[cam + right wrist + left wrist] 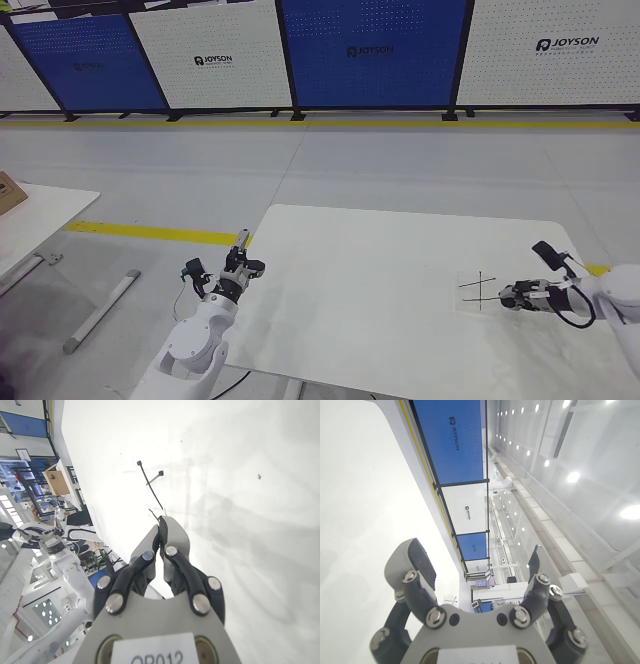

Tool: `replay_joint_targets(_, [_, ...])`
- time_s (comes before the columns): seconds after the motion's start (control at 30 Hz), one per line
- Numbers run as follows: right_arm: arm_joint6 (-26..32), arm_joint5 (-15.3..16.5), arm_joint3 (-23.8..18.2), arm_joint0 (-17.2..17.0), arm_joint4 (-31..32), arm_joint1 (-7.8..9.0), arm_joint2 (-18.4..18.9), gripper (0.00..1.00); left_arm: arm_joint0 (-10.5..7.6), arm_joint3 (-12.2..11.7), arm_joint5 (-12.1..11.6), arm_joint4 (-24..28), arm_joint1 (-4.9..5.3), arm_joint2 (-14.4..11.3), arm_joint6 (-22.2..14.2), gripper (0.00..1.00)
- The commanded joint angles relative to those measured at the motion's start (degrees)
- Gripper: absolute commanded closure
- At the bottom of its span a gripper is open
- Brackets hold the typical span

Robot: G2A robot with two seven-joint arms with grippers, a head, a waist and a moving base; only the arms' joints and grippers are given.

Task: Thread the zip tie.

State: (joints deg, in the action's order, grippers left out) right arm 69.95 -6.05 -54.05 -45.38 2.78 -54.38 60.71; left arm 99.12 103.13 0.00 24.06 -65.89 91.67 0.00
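White surface (pixel 380 300). The left end effector (pixel 476 547) sits wide open at its left edge, holding nothing. Near the right edge, the right end effector (pixel 160 522) is clamped on the tail of a zip tie (pixel 154 515), with two more zip ties (pixel 150 482) crossed just beside it.

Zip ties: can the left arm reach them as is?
Probably not yet: the left gripper sits at the table's opposite edge, jaws open; the zip ties lie by the right gripper. Only distance is in the way.

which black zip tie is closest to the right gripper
The long black plastic zip tie: its tail runs up to the tips of the right gripper. The shorter-looking black zip tie crosses it farther off, near its head.
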Motion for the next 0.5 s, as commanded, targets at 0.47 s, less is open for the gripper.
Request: replay_joint_targets(0.47, [1.38, 3.19, -3.2, -4.47, -4.75, 2.15, 6.76, 1.0, 0.0, 0.0, 0.0, 0.0, 0.0, 0.0, 0.0, 0.0])
